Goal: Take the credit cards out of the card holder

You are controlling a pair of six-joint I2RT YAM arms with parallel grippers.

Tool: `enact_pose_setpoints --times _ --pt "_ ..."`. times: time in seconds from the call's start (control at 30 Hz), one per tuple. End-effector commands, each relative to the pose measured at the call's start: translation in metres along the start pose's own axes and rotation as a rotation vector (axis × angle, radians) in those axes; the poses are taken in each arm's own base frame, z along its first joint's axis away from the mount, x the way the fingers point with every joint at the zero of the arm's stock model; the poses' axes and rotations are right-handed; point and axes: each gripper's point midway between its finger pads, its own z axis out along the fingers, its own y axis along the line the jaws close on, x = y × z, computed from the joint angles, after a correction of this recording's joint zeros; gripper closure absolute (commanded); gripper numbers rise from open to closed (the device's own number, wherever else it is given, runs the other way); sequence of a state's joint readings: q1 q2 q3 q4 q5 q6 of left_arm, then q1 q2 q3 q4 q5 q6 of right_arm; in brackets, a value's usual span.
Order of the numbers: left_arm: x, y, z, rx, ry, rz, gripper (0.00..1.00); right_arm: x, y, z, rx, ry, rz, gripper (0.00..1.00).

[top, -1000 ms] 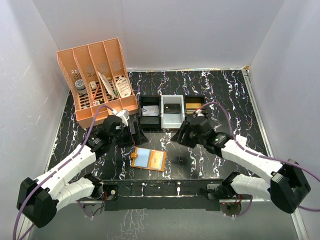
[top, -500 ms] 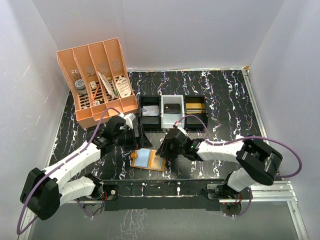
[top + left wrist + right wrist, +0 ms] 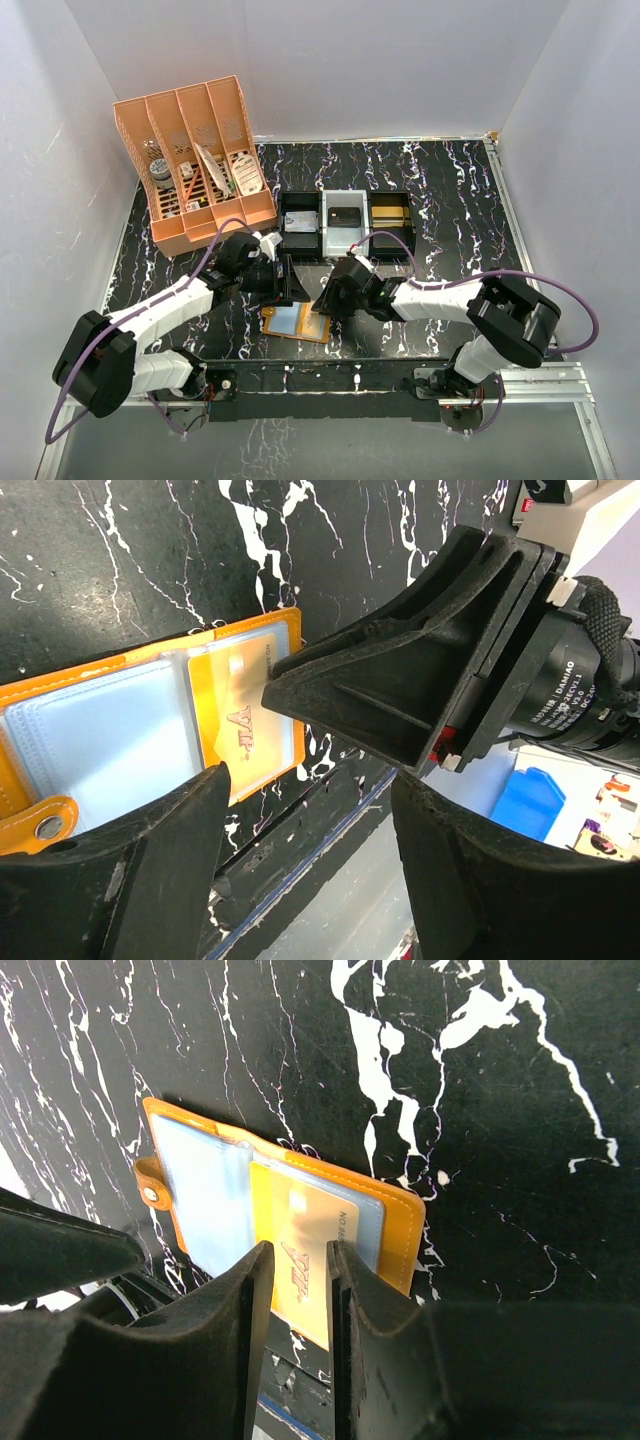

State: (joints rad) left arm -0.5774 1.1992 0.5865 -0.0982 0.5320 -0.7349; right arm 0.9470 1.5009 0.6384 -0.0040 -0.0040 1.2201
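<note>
I see the card holder (image 3: 297, 322) lying open and flat on the black marbled table (image 3: 450, 190), near the front edge between my two claws. It is orange with rounded corners, pale blue sleeves and a snap tab (image 3: 45, 825). A yellow credit card (image 3: 245, 725) marked "VIP" sits in the sleeve nearer the right claw (image 3: 297, 1255). That claw's fingers stand a thin gap apart over the card, and I cannot tell whether they grip it. The left claw (image 3: 310, 880) hangs released. The right arm's motor (image 3: 570, 680) reads "DAMIAO".
</note>
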Motion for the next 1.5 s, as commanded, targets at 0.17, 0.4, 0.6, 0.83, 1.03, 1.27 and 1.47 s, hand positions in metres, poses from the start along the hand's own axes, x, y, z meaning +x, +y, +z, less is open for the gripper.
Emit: enact_pose_setpoints --times 0.17,0.4,0.6,0.83,1.03,1.27,1.47 --pt "0.015 0.003 0.008 0.047 0.057 -0.028 0.38 0.000 -0.007 -0.004 0.013 -0.013 0.022 0.77" --pt "0.023 0.010 0.018 0.049 0.100 -0.039 0.38 0.001 -0.008 -0.006 0.015 -0.012 0.025 0.78" --pt "0.028 0.025 0.025 0.014 0.092 -0.039 0.38 0.002 -0.015 -0.005 0.038 -0.007 0.025 0.78" --pt "0.030 0.043 0.029 -0.061 0.081 -0.050 0.39 0.009 -0.024 -0.001 0.059 0.018 0.030 0.78" --pt "0.036 0.052 0.032 -0.080 0.094 -0.071 0.44 0.008 -0.025 -0.001 0.071 0.013 0.031 0.79" --pt "0.045 0.058 0.038 -0.072 0.118 -0.123 0.51 0.008 -0.028 0.000 0.082 0.016 0.036 0.79" --pt "0.045 0.041 0.041 0.031 0.128 -0.158 0.61 0.010 -0.031 0.001 0.084 0.024 0.047 0.79"
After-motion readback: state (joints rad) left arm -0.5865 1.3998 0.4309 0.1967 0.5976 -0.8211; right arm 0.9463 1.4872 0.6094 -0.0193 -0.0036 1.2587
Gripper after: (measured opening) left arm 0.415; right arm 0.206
